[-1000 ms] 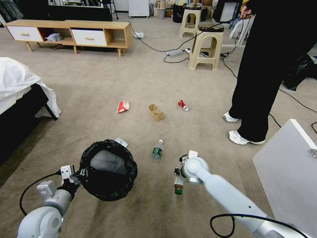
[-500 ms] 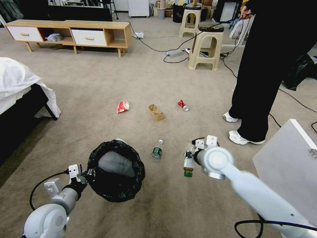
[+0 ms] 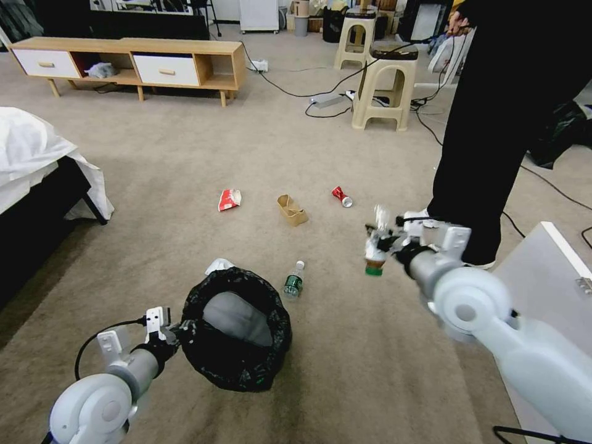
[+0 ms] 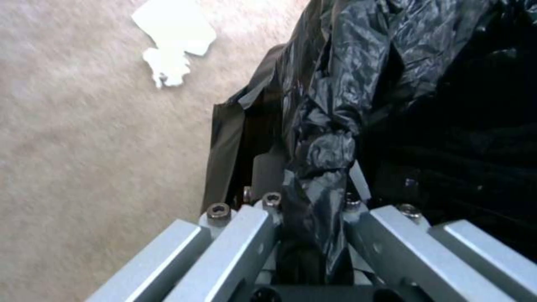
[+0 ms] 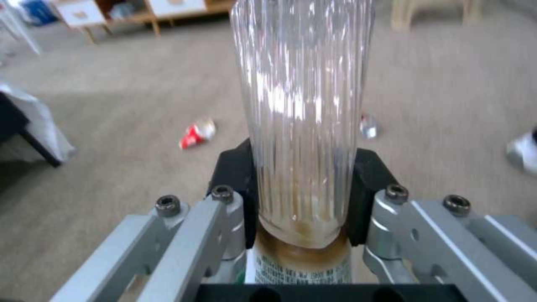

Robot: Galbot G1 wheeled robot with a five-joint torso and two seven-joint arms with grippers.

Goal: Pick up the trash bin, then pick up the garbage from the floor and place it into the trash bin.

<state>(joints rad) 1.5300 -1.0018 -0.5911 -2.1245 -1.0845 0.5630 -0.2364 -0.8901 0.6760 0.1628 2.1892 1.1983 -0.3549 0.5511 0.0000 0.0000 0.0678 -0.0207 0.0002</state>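
right tool (image 3: pixel 381 242) clamps bottle (image 3: pixel 375 244) (upright, cap down) | left tool (image 3: pixel 176 333) clamps trash bin (image 3: pixel 237 330) rim

Site read as a home-style room staged for robot trials. Beige carpet (image 3: pixel 185 154) ran wall to wall. A bed (image 3: pixel 31 166) with white sheets stood at nine o'clock; a low wooden TV console (image 3: pixel 129 61) with white drawers at eleven. Plastic stools (image 3: pixel 382 86) stood at one o'clock, with loose cables and a power strip (image 3: pixel 327 98) beside them at twelve, lab-like.
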